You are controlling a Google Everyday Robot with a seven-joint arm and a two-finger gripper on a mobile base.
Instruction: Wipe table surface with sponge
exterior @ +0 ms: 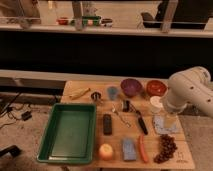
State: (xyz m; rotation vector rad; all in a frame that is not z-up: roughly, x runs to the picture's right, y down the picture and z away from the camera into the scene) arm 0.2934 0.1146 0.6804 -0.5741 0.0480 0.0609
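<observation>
Hovering hand (170, 120) hangs near table surface's (122, 134) right edge.

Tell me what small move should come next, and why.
Probably bring the gripper over to the sponge: it hangs above the cloth, while the sponge lies untouched at the table's near edge, between apple and carrot.

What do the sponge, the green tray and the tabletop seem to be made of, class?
The sponge: likely soft foam, a matte blue-grey block. The tray: probably plastic, even green with a faint sheen. The tabletop: looks like wood or laminate, light tan, smooth. The gripper is at the table's right, over the cloth.
</observation>
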